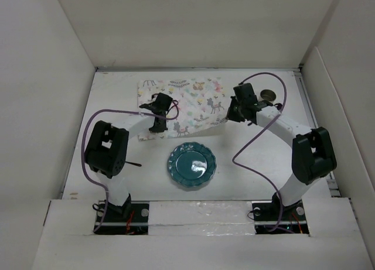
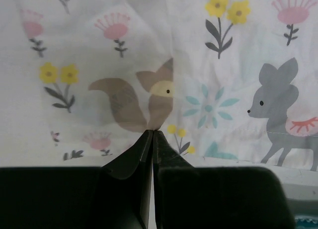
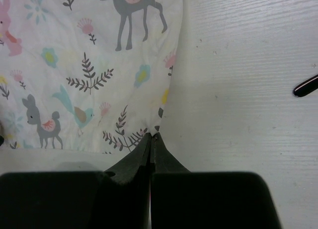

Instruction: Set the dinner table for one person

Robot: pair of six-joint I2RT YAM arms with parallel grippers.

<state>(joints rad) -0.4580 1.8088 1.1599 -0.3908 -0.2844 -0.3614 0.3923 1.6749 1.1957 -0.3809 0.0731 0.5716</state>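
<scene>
Cloth placemat (image 1: 193, 100) with animals is lying on the dinner table (image 1: 111, 94). My left gripper (image 2: 153, 133) and right gripper (image 3: 150, 135) are both pinching it. A teal plate (image 1: 192, 166) is sitting near.

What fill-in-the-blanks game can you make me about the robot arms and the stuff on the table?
1. The left gripper and the right gripper each pinch an edge of the animal-patterned ____.
2. The jaws of both grippers are ____.
3. On the bare dinner table, between the two arms, sits one teal wavy-rimmed ____.

Missing words: placemat; shut; plate.
</scene>
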